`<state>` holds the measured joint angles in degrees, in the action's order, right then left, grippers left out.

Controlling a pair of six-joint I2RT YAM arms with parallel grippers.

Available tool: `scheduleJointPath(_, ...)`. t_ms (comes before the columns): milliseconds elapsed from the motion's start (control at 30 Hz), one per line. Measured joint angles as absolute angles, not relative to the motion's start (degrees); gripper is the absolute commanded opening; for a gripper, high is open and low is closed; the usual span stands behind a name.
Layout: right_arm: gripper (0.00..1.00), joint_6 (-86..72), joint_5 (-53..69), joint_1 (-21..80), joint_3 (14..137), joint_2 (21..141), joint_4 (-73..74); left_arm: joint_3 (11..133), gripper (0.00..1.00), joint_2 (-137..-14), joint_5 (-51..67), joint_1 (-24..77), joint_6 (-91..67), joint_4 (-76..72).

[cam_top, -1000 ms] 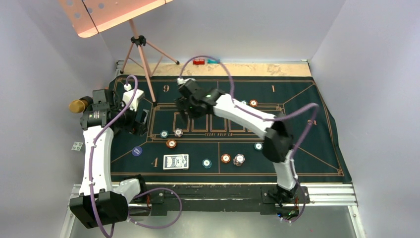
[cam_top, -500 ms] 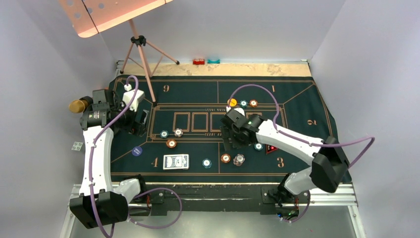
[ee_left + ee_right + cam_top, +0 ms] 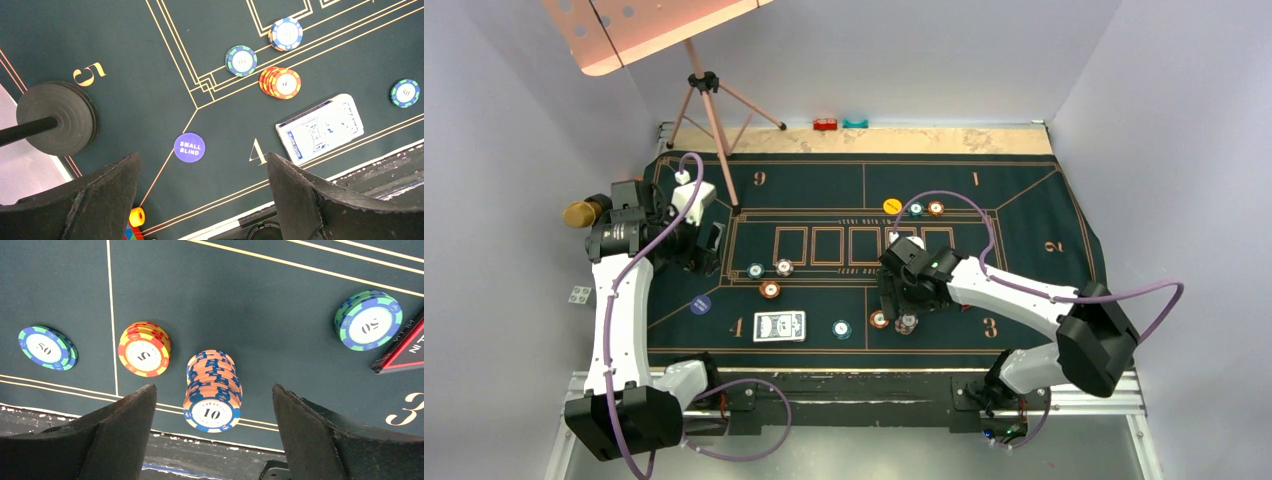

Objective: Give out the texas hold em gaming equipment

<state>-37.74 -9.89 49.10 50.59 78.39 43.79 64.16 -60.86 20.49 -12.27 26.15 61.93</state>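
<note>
Orange-and-blue chips (image 3: 213, 390) sit piled between the wide-apart fingers of the empty right end effector (image 3: 896, 299), likely so it can pinch them

The top camera looked down from high behind the near edge across the whole felt mat (image 3: 1024, 180). Each wrist camera looked down, close, between its own jaws; the chip stack (image 3: 213, 412) below the right gripper (image 3: 213, 389) showed from its wrist and from above
</note>
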Motion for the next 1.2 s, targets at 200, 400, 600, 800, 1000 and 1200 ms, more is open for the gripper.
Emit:
scheduleJointPath(200, 0.79, -37.93, -9.23, 49.1, 49.3, 80.29, 40.91, 64.16, 1.0, -60.86, 20.12, -12.25, 26.15, 61.93)
scheduleJointPath(400, 0.69, -37.95, -8.86, 49.1, 48.01, 81.3, 39.24, 64.16, 1.0, -60.86, 19.75, -12.25, 26.17, 61.91)
scheduleJointPath(600, 0.53, -37.93, -7.94, 49.1, 47.27, 81.3, 38.54, 64.16, 1.0, -60.86, 19.64, -12.25, 26.15, 61.89)
scheduleJointPath(800, 0.4, -37.93, -7.92, 49.1, 47.05, 81.25, 38.57, 64.16, 1.0, -60.86, 19.38, -12.25, 26.15, 61.89)
scheduleJointPath(1000, 0.36, -37.95, -7.88, 49.1, 47.13, 80.49, 40.05, 64.16, 1.0, -60.86, 19.25, -12.27, 26.15, 61.87)
scheduleJointPath(1200, 0.33, -37.39, -7.92, 48.6, 52.6, 79.85, 44.93, 64.12, 1.0, -60.86, 19.22, -12.25, 26.15, 61.78)
